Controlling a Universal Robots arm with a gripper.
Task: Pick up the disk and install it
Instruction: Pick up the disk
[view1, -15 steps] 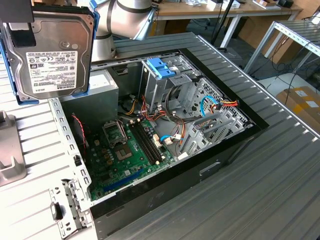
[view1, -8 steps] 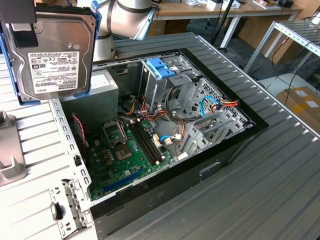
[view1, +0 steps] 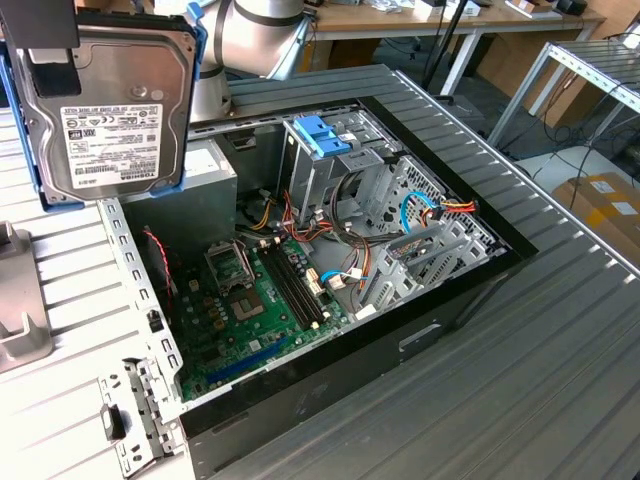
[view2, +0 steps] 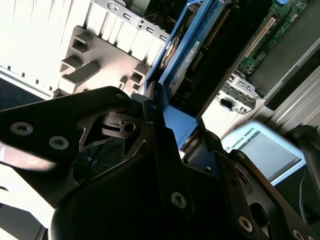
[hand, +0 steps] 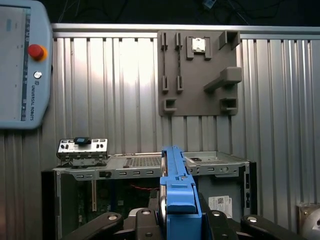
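The disk (view1: 110, 115) is a silver-grey hard drive with a pale label and a blue bracket along its edges. It hangs upright in the air at the exterior view's upper left, above and beside the open computer case (view1: 450, 300). My gripper (view1: 52, 55) is shut on the disk's upper edge. In the first wrist view the disk (hand: 175, 185) shows edge-on, clamped by my gripper (hand: 177, 220). The second wrist view also has the disk (view2: 200, 55) edge-on, running away from my gripper (view2: 172, 130).
Inside the case are a metal drive cage with a light-blue ribbed latch (view1: 325, 135), a grey power-supply box (view1: 205, 175), the motherboard (view1: 255, 310) and loose cables. A grey fixture plate (hand: 200, 75) and a teach pendant (hand: 22, 65) lie on the ribbed table.
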